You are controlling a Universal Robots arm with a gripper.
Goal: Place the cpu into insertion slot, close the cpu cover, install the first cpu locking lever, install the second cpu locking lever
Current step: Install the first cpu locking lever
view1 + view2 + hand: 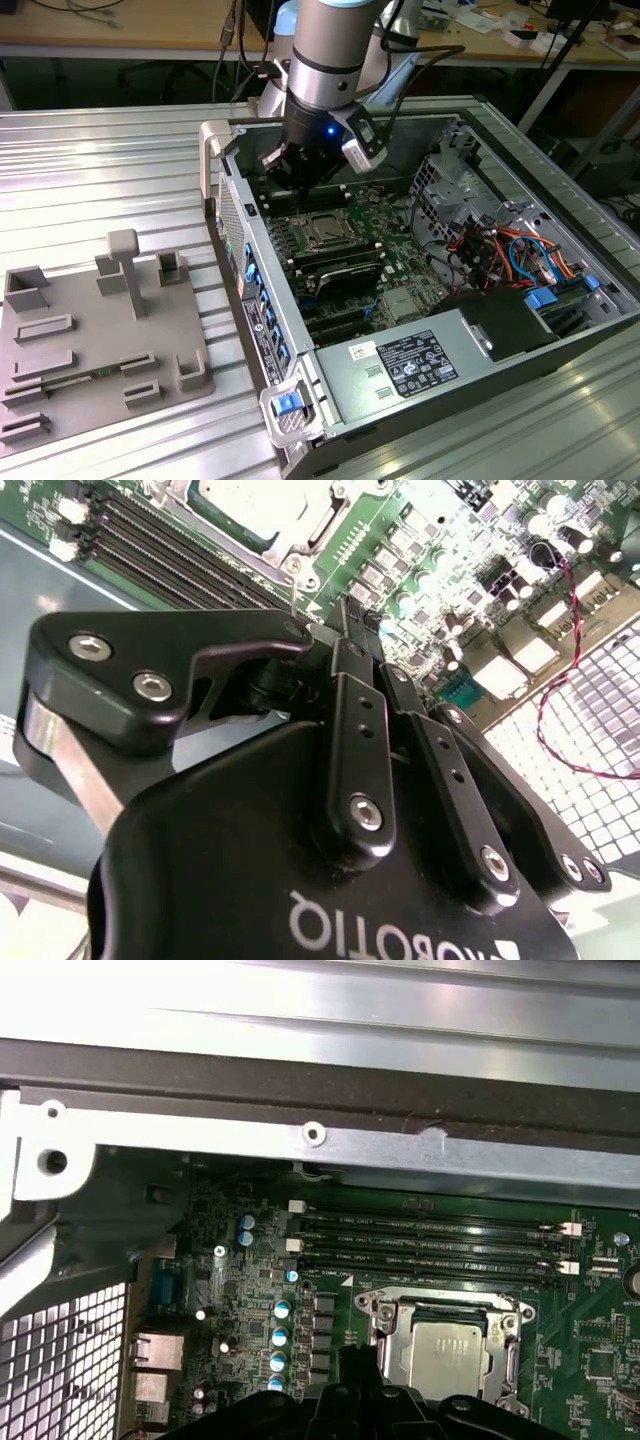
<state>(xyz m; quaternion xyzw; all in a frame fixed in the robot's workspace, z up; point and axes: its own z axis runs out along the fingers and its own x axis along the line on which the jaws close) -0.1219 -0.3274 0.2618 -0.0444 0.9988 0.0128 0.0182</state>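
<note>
At the near end of the case (232, 215) lies the power supply (420, 362); farther in, the cpu (326, 234) sits in the insertion slot (520, 1312), the cpu cover (397, 1345) flat around it; beyond, the gripper (298, 180) hangs over the board (395, 228), jaws together.

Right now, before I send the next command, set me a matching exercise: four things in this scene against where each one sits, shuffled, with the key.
Things
1. cpu cover
2. gripper
3. power supply box
4. grey fixture tray

Places
A. on the ribbed table outside the case, at the exterior view's left
B. lying flat around the cpu, whose top shows through its window
C. hanging over the green board, near the cpu
D. inside the case, at the end nearest the exterior camera

Pairs: 1-B; 2-C; 3-D; 4-A
</note>
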